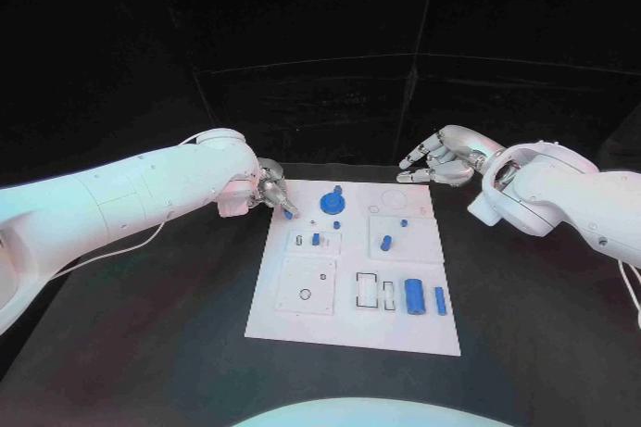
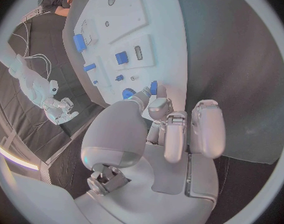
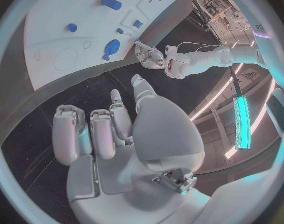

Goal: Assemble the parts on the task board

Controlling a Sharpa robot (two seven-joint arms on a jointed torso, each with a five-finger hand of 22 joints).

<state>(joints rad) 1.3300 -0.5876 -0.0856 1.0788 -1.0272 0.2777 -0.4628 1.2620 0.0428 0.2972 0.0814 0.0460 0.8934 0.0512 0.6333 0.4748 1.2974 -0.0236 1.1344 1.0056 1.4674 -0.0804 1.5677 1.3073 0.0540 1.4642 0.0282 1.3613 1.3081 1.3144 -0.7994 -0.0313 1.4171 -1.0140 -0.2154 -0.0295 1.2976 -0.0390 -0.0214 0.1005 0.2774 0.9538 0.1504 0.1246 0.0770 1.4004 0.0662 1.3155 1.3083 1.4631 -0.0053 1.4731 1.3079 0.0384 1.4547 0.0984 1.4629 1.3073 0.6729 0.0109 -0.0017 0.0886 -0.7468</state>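
Though partly populated with seated pieces, nowhere near finished, judging by the task board (image 1: 401,339). Standing in the far half: a round blue part (image 1: 333,203), plus short blue pegs (image 1: 384,244) upright in the middle panels (whether fully home, too small to tell). Lying loose on the near right: a blue cylinder (image 1: 416,297) and, just beside it, a slim blue bar (image 1: 440,300), both next to the outlined rectangular slots (image 1: 366,291), unfilled. Likewise unfilled: the hole (image 1: 306,294) in the near-left panel and the faint ring (image 1: 395,201) at the far right corner.

Left hand (image 1: 271,194) at the board's far left corner, fingertips (image 2: 146,93) down at a small blue piece (image 2: 154,87) by the board's edge; pinched or merely touched, cannot tell. Right hand (image 1: 447,158) off the board, over the black table (image 1: 534,297) beyond the far right corner, fingers curled in around nothing.

Probably the step in hand: picking up or seating that corner piece. Left to do, as judged: cylinder and bar into their slots, the hole and ring filled, any half-seated pegs pressed home.
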